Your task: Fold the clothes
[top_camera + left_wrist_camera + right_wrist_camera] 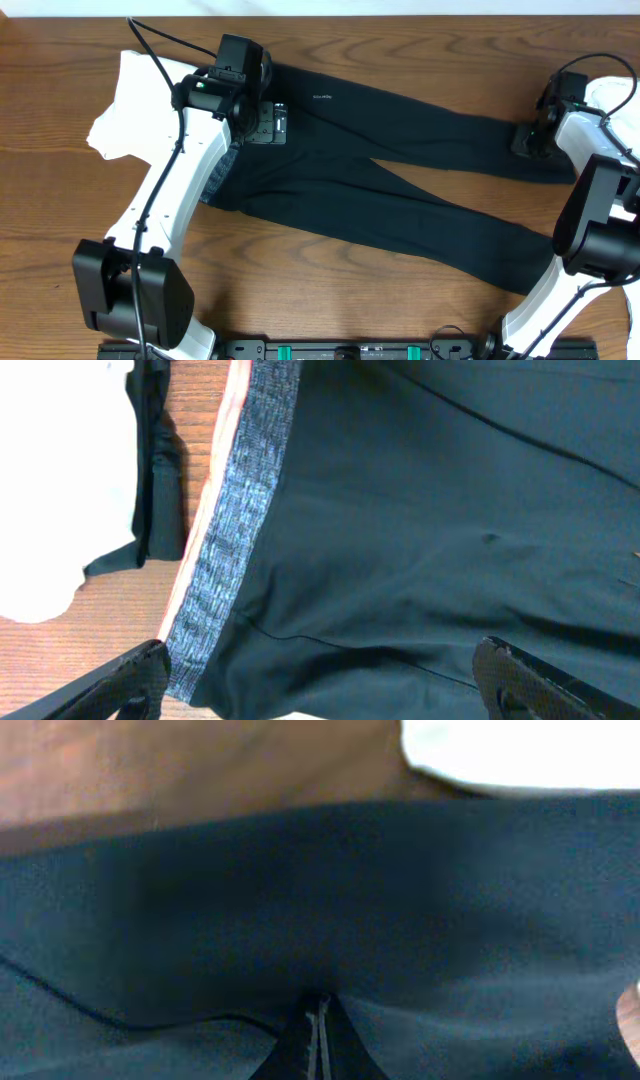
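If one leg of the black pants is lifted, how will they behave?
Probably floppy: the black pants lie flat with soft creases, so a lifted leg should drape. Likely light: thin fabric puckers at the pinching right gripper.

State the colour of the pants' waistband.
On the pants, the waistband is mottled grey with a salmon-red edge; clearest in left wrist view.

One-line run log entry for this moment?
left gripper: open over grey red-edged waistband | right gripper: shut on leg end of long black fabric pants | pants: spread out, unfolded
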`<control>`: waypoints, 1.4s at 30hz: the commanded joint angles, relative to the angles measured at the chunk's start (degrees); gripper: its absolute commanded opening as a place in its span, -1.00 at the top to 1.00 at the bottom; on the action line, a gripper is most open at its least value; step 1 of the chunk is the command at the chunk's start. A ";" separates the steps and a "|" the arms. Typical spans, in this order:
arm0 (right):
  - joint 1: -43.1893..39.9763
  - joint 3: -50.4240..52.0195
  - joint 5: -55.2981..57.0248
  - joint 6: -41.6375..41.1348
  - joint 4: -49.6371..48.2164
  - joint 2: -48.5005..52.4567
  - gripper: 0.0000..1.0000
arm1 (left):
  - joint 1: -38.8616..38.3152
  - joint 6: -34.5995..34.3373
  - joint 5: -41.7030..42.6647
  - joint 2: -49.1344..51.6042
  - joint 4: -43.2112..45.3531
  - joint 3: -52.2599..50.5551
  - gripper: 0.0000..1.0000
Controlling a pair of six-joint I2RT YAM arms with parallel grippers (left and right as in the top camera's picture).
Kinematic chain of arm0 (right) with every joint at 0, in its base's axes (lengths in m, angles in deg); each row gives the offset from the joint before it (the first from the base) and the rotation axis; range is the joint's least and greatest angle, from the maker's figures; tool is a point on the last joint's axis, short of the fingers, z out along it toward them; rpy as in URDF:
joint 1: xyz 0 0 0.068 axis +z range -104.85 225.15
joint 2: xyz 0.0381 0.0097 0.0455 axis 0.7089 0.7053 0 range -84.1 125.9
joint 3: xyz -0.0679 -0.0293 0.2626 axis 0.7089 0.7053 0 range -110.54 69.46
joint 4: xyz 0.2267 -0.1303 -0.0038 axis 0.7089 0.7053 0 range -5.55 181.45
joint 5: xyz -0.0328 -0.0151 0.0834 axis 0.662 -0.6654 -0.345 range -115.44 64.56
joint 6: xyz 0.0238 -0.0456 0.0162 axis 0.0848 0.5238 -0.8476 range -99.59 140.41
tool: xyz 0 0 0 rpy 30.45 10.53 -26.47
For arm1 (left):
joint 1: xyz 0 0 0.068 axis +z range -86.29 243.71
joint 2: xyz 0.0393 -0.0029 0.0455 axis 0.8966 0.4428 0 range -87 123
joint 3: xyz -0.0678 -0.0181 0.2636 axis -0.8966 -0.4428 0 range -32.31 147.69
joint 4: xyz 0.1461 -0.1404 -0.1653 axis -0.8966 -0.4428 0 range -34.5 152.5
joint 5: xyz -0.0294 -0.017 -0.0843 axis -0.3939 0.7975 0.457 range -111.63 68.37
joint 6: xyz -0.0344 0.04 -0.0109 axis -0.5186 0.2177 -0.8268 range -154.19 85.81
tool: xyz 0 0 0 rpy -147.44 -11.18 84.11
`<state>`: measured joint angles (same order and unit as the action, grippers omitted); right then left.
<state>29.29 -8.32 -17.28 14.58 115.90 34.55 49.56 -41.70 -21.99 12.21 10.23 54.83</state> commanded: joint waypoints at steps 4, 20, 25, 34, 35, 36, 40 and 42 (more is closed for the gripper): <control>-0.61 1.16 0.02 0.57 -3.28 4.04 0.76 | 0.11 -0.26 -0.46 1.38 0.28 -0.94 -0.96; -0.20 -9.75 -6.95 -12.37 40.76 -13.00 -0.07 | 3.21 -0.33 -0.48 0.74 -1.29 0.20 -0.96; -0.20 -0.92 -9.16 -12.41 42.77 -16.85 0.97 | 5.38 -0.35 -0.46 0.74 -1.01 0.20 -0.96; -0.26 20.96 -9.11 -16.74 32.28 -17.92 0.97 | 7.08 -0.33 -0.46 0.74 -0.15 0.20 -0.96; -0.26 22.16 -8.13 -17.40 31.61 -17.92 0.97 | 7.08 -0.33 -0.44 0.74 0.02 0.20 -0.96; -0.26 23.04 -6.45 -18.40 31.10 -17.92 0.97 | 7.08 -0.35 -0.42 0.74 0.15 0.20 -0.96; -0.26 25.42 1.05 -22.08 28.55 -17.92 0.97 | 7.08 -0.35 -0.24 0.74 0.52 0.20 -0.96; -0.33 26.77 0.83 -22.03 26.01 -17.92 0.98 | 7.08 -0.33 -0.24 0.74 0.50 0.20 -0.96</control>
<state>28.87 17.17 -20.38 -4.61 143.39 16.76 56.49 -41.70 -22.01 13.00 10.69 54.39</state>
